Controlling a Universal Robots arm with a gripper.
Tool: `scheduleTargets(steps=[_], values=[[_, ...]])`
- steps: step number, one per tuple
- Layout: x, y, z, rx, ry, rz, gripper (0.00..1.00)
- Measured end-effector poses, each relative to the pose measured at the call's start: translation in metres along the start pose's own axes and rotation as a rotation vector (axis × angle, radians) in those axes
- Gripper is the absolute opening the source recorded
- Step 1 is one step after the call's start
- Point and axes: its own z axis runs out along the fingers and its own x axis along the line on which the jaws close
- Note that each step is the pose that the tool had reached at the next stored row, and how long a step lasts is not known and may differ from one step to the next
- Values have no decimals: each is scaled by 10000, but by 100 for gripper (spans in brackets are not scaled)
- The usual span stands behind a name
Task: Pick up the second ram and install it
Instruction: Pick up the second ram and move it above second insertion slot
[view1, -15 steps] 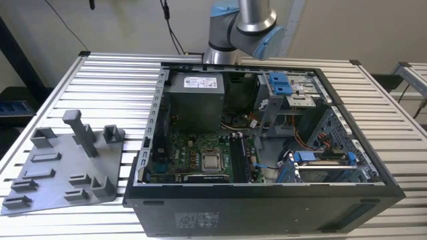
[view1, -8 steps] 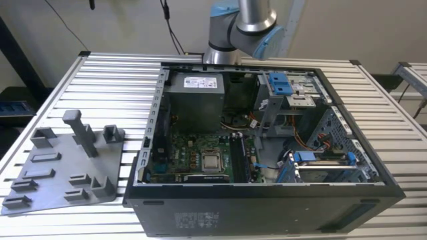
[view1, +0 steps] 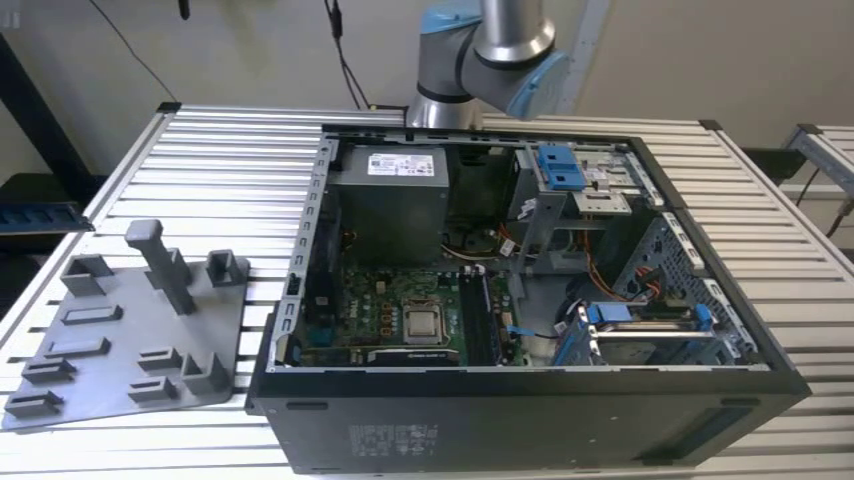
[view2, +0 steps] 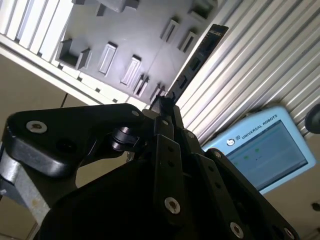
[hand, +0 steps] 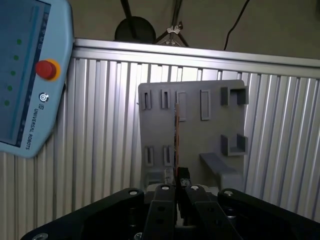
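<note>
My gripper (view2: 165, 102) is shut on the second ram (view2: 197, 57), a thin dark circuit-board stick that juts out past the fingertips. In the first wrist view the ram (hand: 176, 132) is seen edge-on, rising from the gripper (hand: 177, 176). Behind it lies the grey plastic tray (hand: 195, 135) with its slots and posts; the tray (view2: 130, 30) also lies beyond the stick in the second wrist view. The ram looks lifted clear of the tray. In the exterior view the tray (view1: 120, 330) rests on the slatted table at the left, beside the open computer case (view1: 534, 400).
Inside the case lie the motherboard (view1: 400, 320), a grey power supply (view1: 387, 195) and blue drive clips (view1: 561, 165). The arm (view1: 481, 50) rises behind the case. A blue teach pendant (hand: 25, 75) lies on the slatted table (hand: 100, 125) next to the tray.
</note>
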Motion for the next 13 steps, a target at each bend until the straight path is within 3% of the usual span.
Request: scheduleTargets(steps=[7, 13], values=[[11, -178, 3, -3, -1, 15, 14], [15, -237, 3, 2, 1, 256, 14]])
